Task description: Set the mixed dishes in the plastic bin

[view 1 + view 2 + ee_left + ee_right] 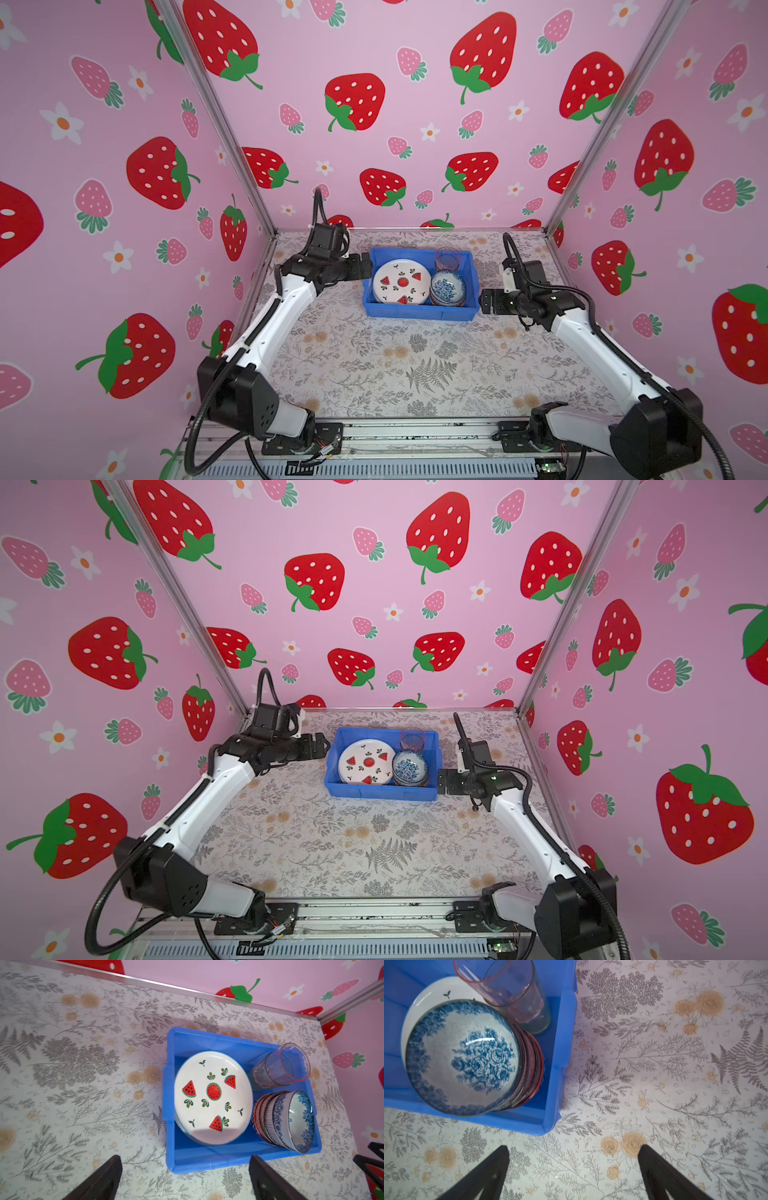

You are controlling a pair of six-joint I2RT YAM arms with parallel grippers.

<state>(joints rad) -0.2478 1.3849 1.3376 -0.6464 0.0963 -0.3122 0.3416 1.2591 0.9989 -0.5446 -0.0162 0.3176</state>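
Blue bin (pixel 419 316): holds watermelon plate (pixel 402 282) atop others, nested bowls (pixel 448 287), pink tumbler (pixel 447 258) upright. Probably rigid, glossy, breakable (grip rims, not faces). Left gripper (pixel 184 1158) and right gripper (pixel 574 1147): jaws apart, empty, beside bin.

No letters, numbers or brand marks are showing readably in any view; the watermelon plate (pixel 213 1098) and the blue bin (pixel 207 1160) are carrying only pictures and plain colour.
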